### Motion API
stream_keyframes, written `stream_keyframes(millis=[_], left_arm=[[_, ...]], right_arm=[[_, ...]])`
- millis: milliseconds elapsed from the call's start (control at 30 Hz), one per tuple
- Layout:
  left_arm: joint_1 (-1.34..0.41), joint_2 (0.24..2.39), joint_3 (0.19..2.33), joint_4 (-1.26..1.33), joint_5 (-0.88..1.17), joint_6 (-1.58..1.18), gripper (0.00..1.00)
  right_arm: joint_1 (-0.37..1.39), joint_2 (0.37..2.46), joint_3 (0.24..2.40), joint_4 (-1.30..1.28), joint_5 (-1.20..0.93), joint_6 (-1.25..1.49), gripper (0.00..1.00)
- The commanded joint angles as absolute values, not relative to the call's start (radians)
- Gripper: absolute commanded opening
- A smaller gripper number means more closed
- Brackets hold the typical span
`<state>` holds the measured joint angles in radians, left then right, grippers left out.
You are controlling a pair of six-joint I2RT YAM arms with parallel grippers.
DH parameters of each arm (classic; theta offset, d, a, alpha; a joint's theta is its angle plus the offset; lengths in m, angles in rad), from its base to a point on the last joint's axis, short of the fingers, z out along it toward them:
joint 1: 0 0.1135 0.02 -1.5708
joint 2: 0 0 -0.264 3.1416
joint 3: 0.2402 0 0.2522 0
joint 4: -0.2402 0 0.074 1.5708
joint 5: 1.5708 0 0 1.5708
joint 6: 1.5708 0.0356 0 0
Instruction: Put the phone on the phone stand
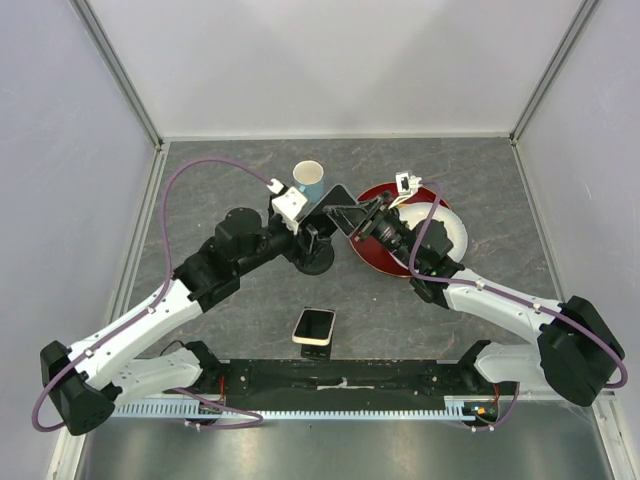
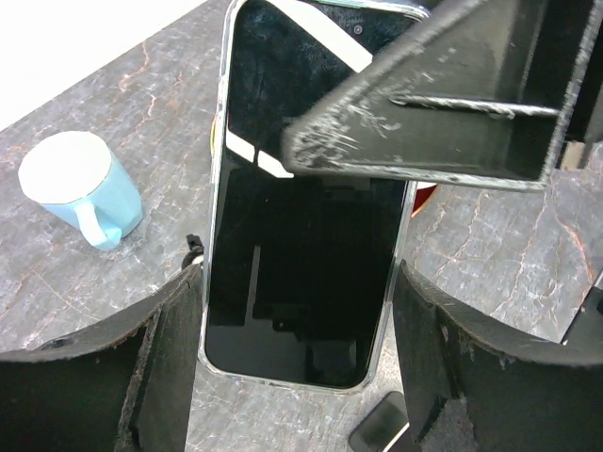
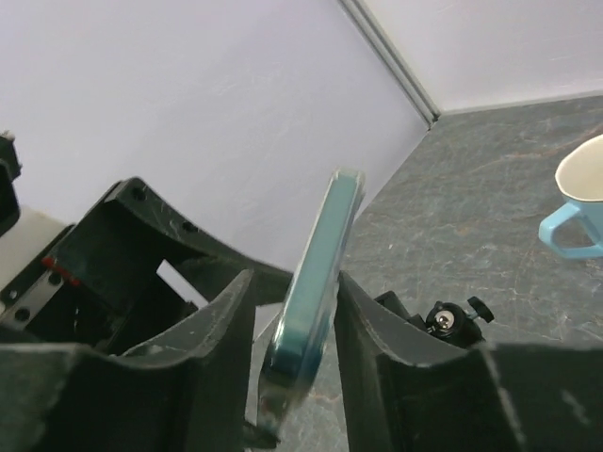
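While the phone (image 1: pixel 314 326), dark-screened in its pale case, sat on the table (image 1: pixel 480 180) just ahead of the arm bases, between the two arms and well apart from both tools, the grippers met farther out around a second phone (image 2: pixel 283 339) with a clear rim and a teal-looking back. Whether the pale-cased one lay flat or leaned on something beneath it could not be told from above. The left gripper (image 2: pixel 298 275) was spread to the second phone's width, its fingers (image 2: pixel 160 367) sitting at both long edges near the lower end; whether they pressed in could not be told. The right gripper (image 3: pixel 296 278) straddled the second phone's thickness, its jaws a little wider than the slab, one side right against it and a sliver of gap showing at the other. A black round base (image 1: pixel 312 262) stood on the table beneath the two grippers. A pale blue mug (image 1: pixel 308 178) stood just beyond them, and a dark red dish (image 1: pixel 372 258) lay under the right wrist.
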<state>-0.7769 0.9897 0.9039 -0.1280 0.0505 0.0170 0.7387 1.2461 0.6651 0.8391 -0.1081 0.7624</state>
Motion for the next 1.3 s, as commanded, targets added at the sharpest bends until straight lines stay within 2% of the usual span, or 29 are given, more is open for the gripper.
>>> stream_keyframes(millis=[0,67,100,167,200,267,300,333,500,600,733,867,1000,1033,1067,1167,1267], left_arm=[[-0.816,0.994,0.937,-0.063,0.012,0.075,0.02],[-0.819,0.999,0.945,-0.071,0.003,0.078,0.02],[-0.819,1.002,0.951,-0.078,0.003,0.077,0.04],[-0.819,0.997,0.96,-0.086,0.003,0.061,0.17],[-0.819,0.991,0.957,-0.086,0.003,0.058,0.31],[-0.821,0.971,0.944,-0.074,0.012,0.046,0.45],[-0.819,0.963,0.939,-0.065,0.014,0.043,0.55],[-0.818,0.956,0.934,-0.061,0.017,0.038,0.6],[-0.802,0.917,0.919,-0.041,0.066,0.011,0.77],[-0.764,0.922,0.923,-0.037,0.15,-0.034,0.81],[-0.646,0.957,0.936,-0.011,0.429,-0.13,0.84],[-0.594,1.012,0.957,0.024,0.609,-0.193,0.84],[-0.583,1.074,0.98,0.02,0.744,-0.224,0.8],[-0.583,1.103,0.989,0.018,0.77,-0.23,0.77],[-0.583,1.114,0.997,0.017,0.796,-0.233,0.69],[-0.583,1.152,1.014,0.018,0.88,-0.253,0.54],[-0.583,1.17,1.011,0.034,0.913,-0.267,0.45]], right_arm=[[0.741,1.255,0.706,0.839,-0.072,0.767,0.34],[0.742,1.252,0.703,0.841,-0.074,0.765,0.25],[0.741,1.25,0.701,0.841,-0.074,0.759,0.14],[0.741,1.243,0.695,0.841,-0.074,0.749,0.03],[0.739,1.233,0.692,0.842,-0.071,0.733,0.0],[0.739,1.221,0.677,0.857,-0.077,0.712,0.0],[0.739,1.206,0.673,0.861,-0.08,0.703,0.0],[0.739,1.198,0.667,0.873,-0.084,0.678,0.0],[0.716,1.158,0.624,0.98,-0.182,0.64,0.0],[0.695,1.155,0.6,1.073,-0.292,0.638,0.0],[0.678,1.164,0.586,1.17,-0.412,0.638,0.0],[0.637,1.169,0.551,1.256,-0.428,0.701,0.0],[0.58,1.209,0.522,1.467,-0.477,0.868,0.0],[0.571,1.222,0.519,1.504,-0.504,0.894,0.0],[0.554,1.253,0.52,1.54,-0.515,0.917,0.0],[0.528,1.322,0.526,1.653,-0.543,1.011,0.0],[0.52,1.367,0.545,1.726,-0.568,1.061,0.0]])
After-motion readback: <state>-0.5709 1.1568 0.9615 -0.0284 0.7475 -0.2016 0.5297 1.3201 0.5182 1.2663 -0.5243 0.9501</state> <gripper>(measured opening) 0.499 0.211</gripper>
